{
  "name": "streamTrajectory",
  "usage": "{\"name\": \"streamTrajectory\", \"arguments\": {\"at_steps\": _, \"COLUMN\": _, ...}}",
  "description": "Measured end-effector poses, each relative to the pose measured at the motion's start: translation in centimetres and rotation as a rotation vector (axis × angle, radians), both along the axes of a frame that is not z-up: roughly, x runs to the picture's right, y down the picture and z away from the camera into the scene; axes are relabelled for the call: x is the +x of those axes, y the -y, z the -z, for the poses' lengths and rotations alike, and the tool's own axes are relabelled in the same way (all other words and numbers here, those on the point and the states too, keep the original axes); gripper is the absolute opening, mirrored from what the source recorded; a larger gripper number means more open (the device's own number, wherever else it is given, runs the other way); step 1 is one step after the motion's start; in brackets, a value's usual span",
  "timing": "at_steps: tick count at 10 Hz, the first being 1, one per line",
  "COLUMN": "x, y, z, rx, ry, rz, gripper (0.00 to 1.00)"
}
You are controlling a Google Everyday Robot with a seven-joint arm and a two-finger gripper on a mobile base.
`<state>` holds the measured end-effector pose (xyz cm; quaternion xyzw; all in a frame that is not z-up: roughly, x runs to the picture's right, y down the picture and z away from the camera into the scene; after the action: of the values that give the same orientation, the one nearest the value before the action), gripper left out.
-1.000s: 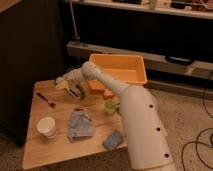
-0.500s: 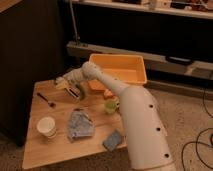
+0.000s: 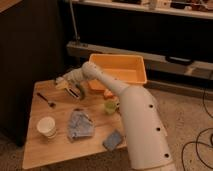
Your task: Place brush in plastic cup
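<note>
Camera view: claw (image 3: 62, 83) over wooden table (image 3: 47, 149), beside bristled brush (image 3: 76, 92).

The brush (image 3: 76, 91), slim and dark, is slanted left of centre, just beside my gripper (image 3: 62, 83). The plastic cup (image 3: 109, 106), small and lime-green, stands upright at mid-frame, apart from it.

High near view over arm (image 3: 131, 107) toward table (image 3: 47, 150), gripper (image 3: 69, 86) far left.

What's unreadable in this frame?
Camera view:
- Brush: details too small to make out, at the table's back left.
- Green cup: right side behind the arm.
- Bin: front wall behind the arm.
- Robot base: cut off by bottom edge.
</note>
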<state>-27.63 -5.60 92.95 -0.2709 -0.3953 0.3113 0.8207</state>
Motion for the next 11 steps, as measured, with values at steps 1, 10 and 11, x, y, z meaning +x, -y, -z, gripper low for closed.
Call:
{"name": "streamTrajectory", "arguments": {"at_steps": 1, "x": 0.7, "y": 0.2, "z": -1.1, "rx": -0.015, "ry": -0.057, "rz": 0.008, "gripper": 0.66}}
{"name": "streamTrajectory", "arguments": {"at_steps": 10, "x": 0.0, "y": 1.0, "z": -1.9, "rx": 0.012, "ry": -0.201, "rz": 0.134, "gripper": 0.66}}
{"name": "streamTrajectory", "arguments": {"at_steps": 11, "x": -0.9, "y": 0.2, "z": -2.4, "rx": 0.005, "ry": -0.223, "rz": 0.179, "gripper": 0.66}}
